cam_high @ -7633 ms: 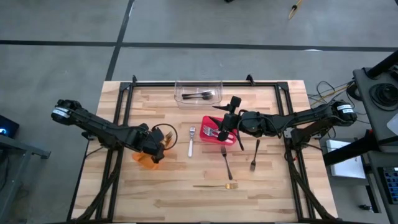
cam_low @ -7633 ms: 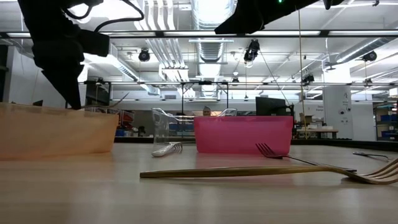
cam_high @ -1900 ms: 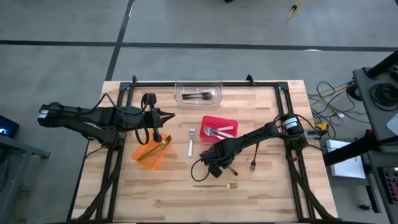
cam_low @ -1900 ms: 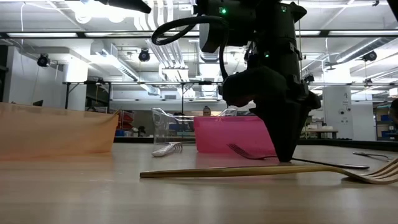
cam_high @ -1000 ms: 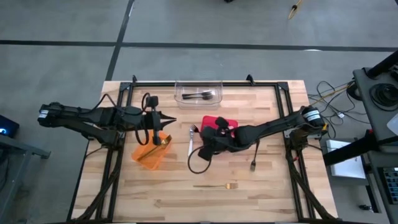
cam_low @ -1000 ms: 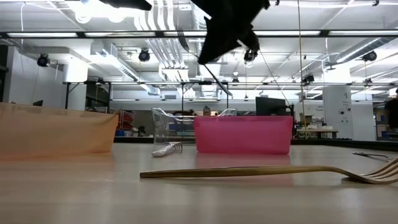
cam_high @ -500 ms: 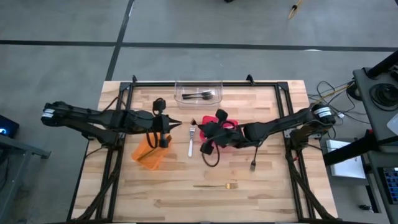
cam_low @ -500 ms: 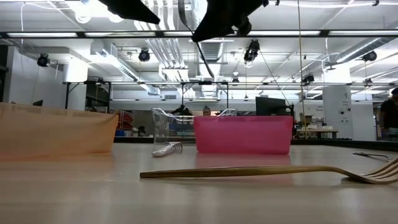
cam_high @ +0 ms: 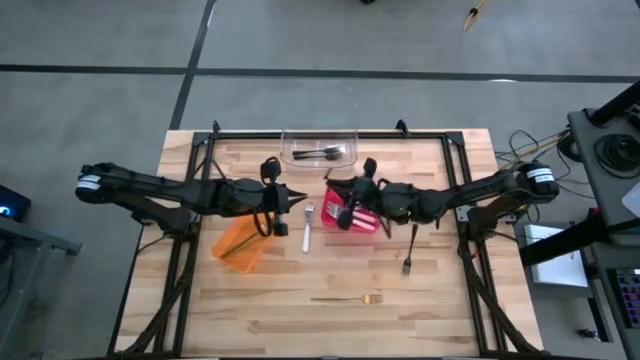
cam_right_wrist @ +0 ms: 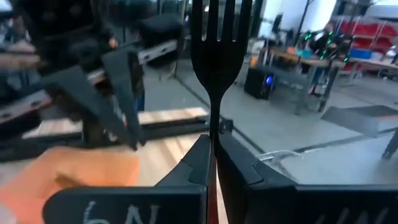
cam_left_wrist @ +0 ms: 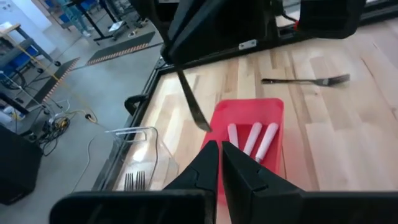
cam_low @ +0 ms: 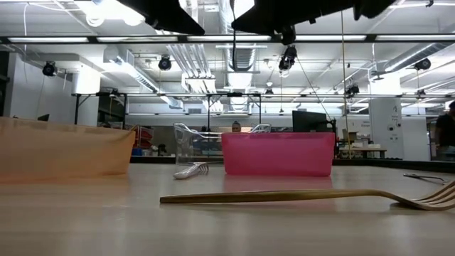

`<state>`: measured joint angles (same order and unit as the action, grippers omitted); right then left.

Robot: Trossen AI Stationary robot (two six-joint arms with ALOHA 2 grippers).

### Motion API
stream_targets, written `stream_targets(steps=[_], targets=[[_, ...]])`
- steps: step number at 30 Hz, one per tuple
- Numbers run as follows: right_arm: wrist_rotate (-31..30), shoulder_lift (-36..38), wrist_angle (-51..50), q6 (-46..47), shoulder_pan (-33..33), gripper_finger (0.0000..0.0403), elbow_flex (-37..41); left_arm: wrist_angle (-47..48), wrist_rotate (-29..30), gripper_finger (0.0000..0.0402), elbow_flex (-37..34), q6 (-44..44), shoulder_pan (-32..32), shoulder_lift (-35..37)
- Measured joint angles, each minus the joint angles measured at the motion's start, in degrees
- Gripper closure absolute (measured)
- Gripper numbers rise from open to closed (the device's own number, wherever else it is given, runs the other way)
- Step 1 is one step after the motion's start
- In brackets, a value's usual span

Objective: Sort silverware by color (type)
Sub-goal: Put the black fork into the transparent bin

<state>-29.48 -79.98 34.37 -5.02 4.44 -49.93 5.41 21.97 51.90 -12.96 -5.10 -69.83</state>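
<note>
Right gripper [cam_high: 346, 203] over the red plastic bin [cam_high: 360, 224], fingers pinched on a dark black fork [cam_right_wrist: 214, 46], tines pointing away from the wrist. Left gripper [cam_high: 294, 200] pressed together, empty, above the table [cam_high: 440, 300] between the orange bin [cam_high: 237, 246] and the red bin. White-handled silver fork [cam_high: 307, 228] lies between those bins. Clear plastic bin [cam_high: 319, 146] at the far edge holds dark utensils [cam_high: 322, 153]. Gold fork [cam_high: 348, 298] lies near the front; another dark fork [cam_high: 410, 250] lies right of the red bin, which holds white-handled pieces [cam_left_wrist: 254, 137].
</note>
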Motion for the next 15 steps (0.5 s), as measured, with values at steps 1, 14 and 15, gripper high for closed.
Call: stream_targets(steps=[1, 14, 15], targets=[[-0.1, 0.1, 2.3, 0.0, -0.3, 0.0394, 1.1, -1.2, 0.0, 0.0399, 0.0, 0.1, 0.1, -0.7], [-0.9, -1.6, 18.5, 2.0, -0.8, 0.0394, 4.7, -13.1, 5.0, 0.0289, 0.0, -0.6, 3.0, -7.0], [-1.0, -1.6, 18.6, 2.0, -0.8, 0.0394, 4.7, -14.2, 5.0, 0.0281, 0.0, -0.6, 3.2, -7.6]])
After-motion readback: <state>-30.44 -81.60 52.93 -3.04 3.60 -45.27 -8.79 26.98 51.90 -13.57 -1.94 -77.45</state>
